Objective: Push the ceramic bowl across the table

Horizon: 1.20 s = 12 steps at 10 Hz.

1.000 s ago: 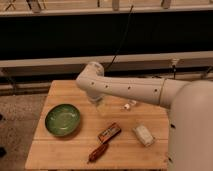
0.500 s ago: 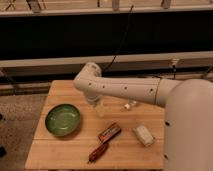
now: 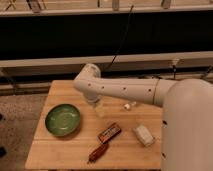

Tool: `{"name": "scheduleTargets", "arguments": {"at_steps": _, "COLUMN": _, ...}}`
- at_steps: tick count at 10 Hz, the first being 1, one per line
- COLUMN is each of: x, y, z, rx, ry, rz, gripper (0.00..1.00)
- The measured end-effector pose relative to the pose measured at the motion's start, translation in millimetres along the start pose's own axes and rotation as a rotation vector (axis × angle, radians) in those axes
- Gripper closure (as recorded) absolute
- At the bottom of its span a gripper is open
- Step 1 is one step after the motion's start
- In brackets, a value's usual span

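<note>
Your green ceramic bowl (image 3: 63, 119) sits at the left of the wooden counter (image 3: 70, 150). The tool (image 3: 97, 106) hangs mid-frame, right of the bowl; you cannot tell whether it is apart or together.

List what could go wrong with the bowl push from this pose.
1. The gripper hangs right of the green ceramic bowl, which sits near the left edge of the table; a leftward push could send it off.
2. Pushing it rightward instead would probably run it into the brown snack bar or the reddish wrapped item.
3. The bowl is shallow, so a high contact may ride over its rim.
</note>
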Motion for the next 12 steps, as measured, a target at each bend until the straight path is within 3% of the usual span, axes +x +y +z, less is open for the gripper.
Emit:
{"name": "scheduleTargets", "arguments": {"at_steps": 2, "x": -1.9, "y": -0.5, "z": 3.0, "rx": 0.0, "ry": -0.004, "rz": -0.01, "gripper": 0.54}}
{"name": "scheduleTargets", "arguments": {"at_steps": 4, "x": -2.6, "y": -0.6, "z": 5.5, "rx": 0.002, "ry": -0.008, "rz": -0.019, "gripper": 0.67}}
{"name": "scheduleTargets", "arguments": {"at_steps": 5, "x": -1.7, "y": -0.3, "z": 8.9, "rx": 0.003, "ry": -0.012, "rz": -0.025, "gripper": 0.81}}
{"name": "scheduleTargets", "arguments": {"at_steps": 6, "x": -1.7, "y": -0.1, "z": 10.9, "rx": 0.004, "ry": -0.014, "rz": -0.029, "gripper": 0.88}}
{"name": "scheduleTargets", "arguments": {"at_steps": 9, "x": 1.7, "y": -2.5, "z": 24.8, "rx": 0.004, "ry": -0.027, "rz": -0.04, "gripper": 1.0}}
{"name": "scheduleTargets", "arguments": {"at_steps": 12, "x": 0.8, "y": -3.5, "z": 38.8, "rx": 0.005, "ry": -0.038, "rz": -0.059, "gripper": 1.0}}
